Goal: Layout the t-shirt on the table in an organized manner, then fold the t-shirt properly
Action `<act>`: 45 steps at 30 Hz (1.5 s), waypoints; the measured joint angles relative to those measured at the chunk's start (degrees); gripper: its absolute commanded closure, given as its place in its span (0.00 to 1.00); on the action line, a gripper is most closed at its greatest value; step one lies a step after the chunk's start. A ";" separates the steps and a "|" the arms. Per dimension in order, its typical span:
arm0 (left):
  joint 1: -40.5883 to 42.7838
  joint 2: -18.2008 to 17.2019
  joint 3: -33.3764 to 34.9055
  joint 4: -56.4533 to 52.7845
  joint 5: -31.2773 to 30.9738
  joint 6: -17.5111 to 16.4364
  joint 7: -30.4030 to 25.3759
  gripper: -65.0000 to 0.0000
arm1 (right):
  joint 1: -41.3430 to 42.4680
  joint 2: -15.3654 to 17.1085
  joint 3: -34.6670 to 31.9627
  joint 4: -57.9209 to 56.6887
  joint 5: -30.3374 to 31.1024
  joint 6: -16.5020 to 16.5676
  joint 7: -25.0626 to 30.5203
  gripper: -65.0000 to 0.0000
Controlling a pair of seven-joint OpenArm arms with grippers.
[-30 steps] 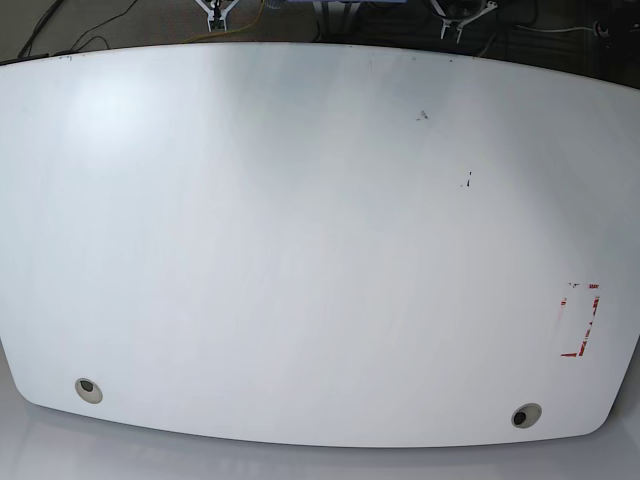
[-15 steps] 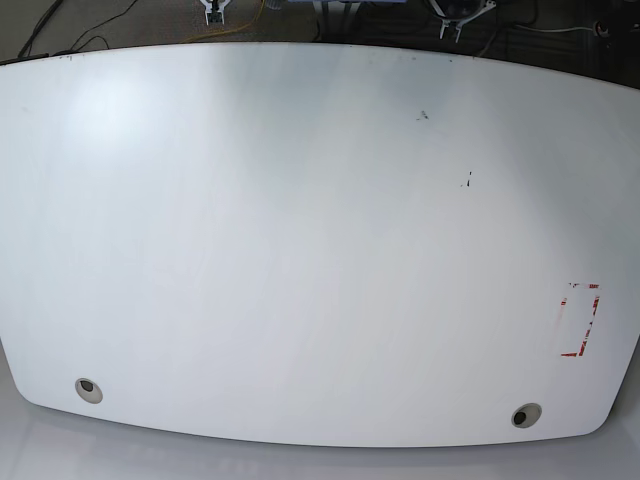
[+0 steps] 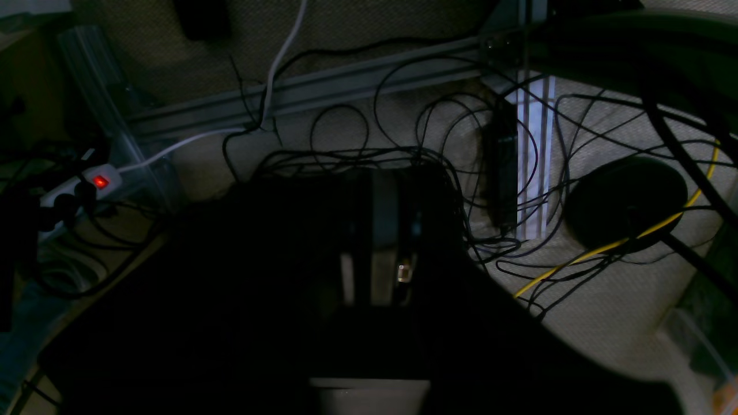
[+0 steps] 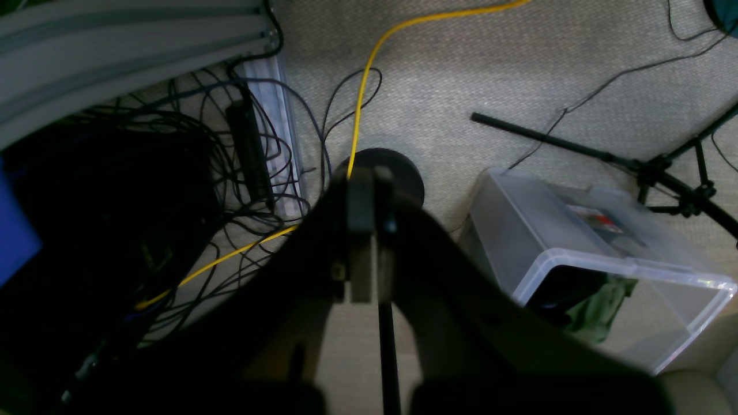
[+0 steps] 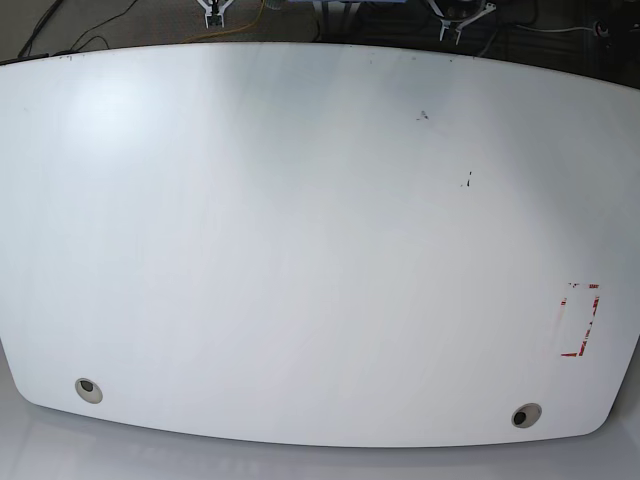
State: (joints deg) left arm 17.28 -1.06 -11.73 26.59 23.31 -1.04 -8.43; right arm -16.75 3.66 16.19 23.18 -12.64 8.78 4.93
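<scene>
Nothing has shifted on the bare worktop (image 5: 300, 230) – my right hand (image 4: 363, 230) looks pinched closed, left unreadable – so I'd find the t-shirt first.

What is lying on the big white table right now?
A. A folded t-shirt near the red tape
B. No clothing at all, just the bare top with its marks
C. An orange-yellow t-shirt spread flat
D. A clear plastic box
B. In the base view the table shows only its red tape outline, two grey grommets and a few dark specks; no t-shirt appears in any view.
</scene>
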 measured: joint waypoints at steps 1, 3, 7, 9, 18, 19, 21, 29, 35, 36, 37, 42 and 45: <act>0.00 0.00 0.00 -0.02 0.00 0.00 0.00 0.97 | 0.00 0.00 0.00 0.00 -0.02 0.00 0.00 0.99; -0.02 0.09 0.00 -0.02 0.00 0.00 0.00 0.97 | 0.00 0.00 0.00 0.00 -0.02 0.00 0.00 0.99; -0.15 0.74 0.00 -0.02 0.02 0.20 -0.02 0.97 | 0.04 0.00 0.00 -0.04 -0.02 0.00 0.02 0.99; -0.17 1.20 0.00 -0.02 0.04 0.22 -0.02 0.97 | 0.07 -0.02 0.00 -0.04 -0.02 0.00 0.02 0.99; -3.15 2.14 0.00 -9.25 0.04 0.20 -0.24 0.97 | 0.07 -1.03 0.00 -0.11 -0.04 -0.37 0.00 0.99; -3.69 2.16 0.00 -10.47 0.11 0.22 0.04 0.97 | 0.04 -1.11 0.00 -0.11 -0.04 -0.24 0.02 0.99; -4.94 2.19 0.00 -13.70 0.07 0.24 -0.24 0.97 | 0.04 -1.18 0.00 -0.11 0.00 -0.22 0.04 0.99; -9.55 2.60 0.00 -24.83 0.22 0.17 -0.28 0.97 | 0.04 -1.46 0.00 -0.11 0.20 -0.44 0.02 0.99; -10.40 2.56 0.00 -26.45 0.24 0.20 -0.22 0.97 | 0.07 -2.64 0.24 -0.15 0.22 -0.35 0.00 0.99; -10.45 2.49 0.00 -26.45 0.24 0.20 -0.20 0.97 | 0.04 -2.75 0.26 -0.15 0.22 -0.15 0.00 0.99; -10.49 2.45 0.00 -26.45 0.24 0.22 -0.24 0.97 | 0.04 -2.91 0.26 -0.15 0.22 -0.17 0.00 0.99; -10.75 2.14 0.00 -26.45 0.24 0.24 -0.24 0.97 | 0.55 -2.89 0.28 -0.90 0.24 -0.22 0.02 0.99; -11.08 1.81 0.00 -26.45 0.24 0.42 -0.24 0.97 | 2.58 -2.84 0.35 -4.33 0.26 -0.79 -0.68 0.99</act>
State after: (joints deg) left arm 6.20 0.75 -11.73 0.14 23.55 -0.62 -8.67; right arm -14.17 0.82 16.53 18.85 -12.38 7.99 4.25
